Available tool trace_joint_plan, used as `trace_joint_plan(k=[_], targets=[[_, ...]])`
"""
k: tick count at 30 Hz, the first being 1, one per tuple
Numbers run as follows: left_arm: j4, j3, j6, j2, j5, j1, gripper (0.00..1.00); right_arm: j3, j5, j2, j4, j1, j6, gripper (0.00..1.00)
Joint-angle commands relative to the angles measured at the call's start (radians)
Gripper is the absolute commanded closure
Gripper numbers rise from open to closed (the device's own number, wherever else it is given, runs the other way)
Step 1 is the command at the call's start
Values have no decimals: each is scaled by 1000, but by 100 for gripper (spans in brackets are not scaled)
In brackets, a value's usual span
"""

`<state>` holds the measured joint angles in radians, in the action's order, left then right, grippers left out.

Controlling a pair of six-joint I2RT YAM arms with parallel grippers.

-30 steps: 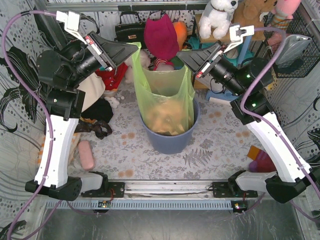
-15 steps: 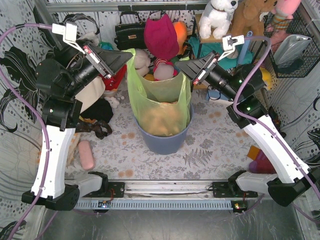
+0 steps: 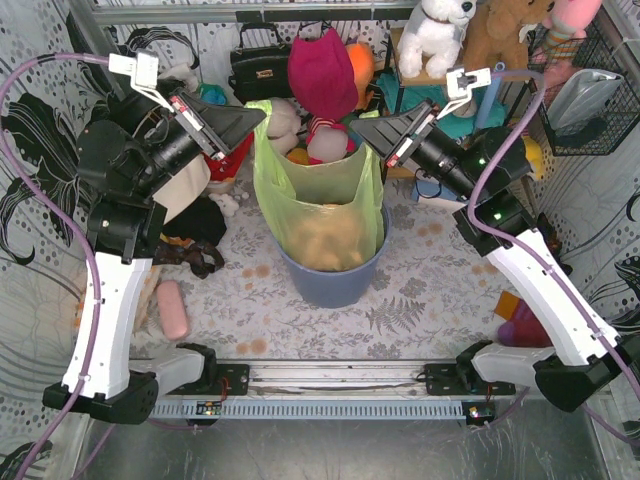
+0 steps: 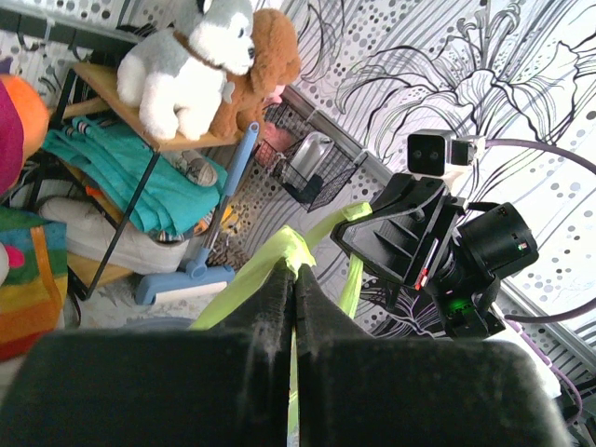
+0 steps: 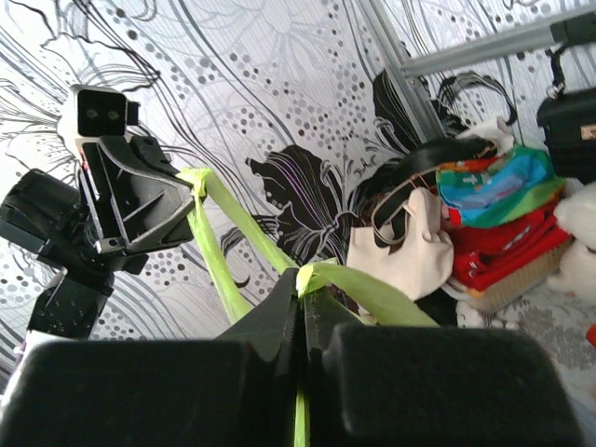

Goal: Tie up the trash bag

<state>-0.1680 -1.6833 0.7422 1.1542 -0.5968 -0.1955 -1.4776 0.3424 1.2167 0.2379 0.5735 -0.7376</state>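
Note:
The lime-green trash bag (image 3: 318,205) stands in the blue-grey bin (image 3: 333,283), with tan crumpled paper showing through. My left gripper (image 3: 260,108) is shut on the bag's left rim corner and holds it up; the pinched green plastic shows between its fingers in the left wrist view (image 4: 291,250). My right gripper (image 3: 357,130) is shut on the right rim corner, seen in the right wrist view (image 5: 312,273). The bag mouth hangs stretched between the two grippers, above the bin.
Behind the bin are a magenta cloth bag (image 3: 321,70), a black handbag (image 3: 259,63), plush toys (image 3: 434,35) and a wire basket (image 3: 590,85). A pink object (image 3: 172,309) lies front left; purple and orange items (image 3: 520,320) lie front right.
Both grippers have moved slightly down and toward the front with the bag corners, lowering the bag a little. Since half a second ago little has changed.

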Motion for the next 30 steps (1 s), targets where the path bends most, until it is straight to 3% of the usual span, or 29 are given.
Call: trace_joint_plan(k=[1, 7, 12, 14, 19, 23, 26, 30], targets=[[83, 39, 24, -8, 17, 3, 95, 23, -26, -12, 63, 2, -17, 100], [48, -120, -1, 48, 11, 3, 94, -158, 16, 52, 25, 2, 19, 100], [44, -81, -2, 38, 8, 3, 93, -107, 1, 25, 26, 2, 15, 100], [45, -33, -8, 17, 20, 3, 85, -64, -11, 5, 17, 2, 14, 98], [-39, 11, -71, -29, 70, 3, 52, -22, -49, -43, -83, 1, 62, 68], [-87, 19, -122, -65, 117, 3, 42, -43, -109, -88, -200, 2, 130, 52], [-93, 29, -136, -95, 116, 3, 34, -67, -149, -125, -280, 2, 173, 44], [-72, 43, -132, -125, 61, 2, 30, -80, -177, -165, -337, 2, 205, 39]])
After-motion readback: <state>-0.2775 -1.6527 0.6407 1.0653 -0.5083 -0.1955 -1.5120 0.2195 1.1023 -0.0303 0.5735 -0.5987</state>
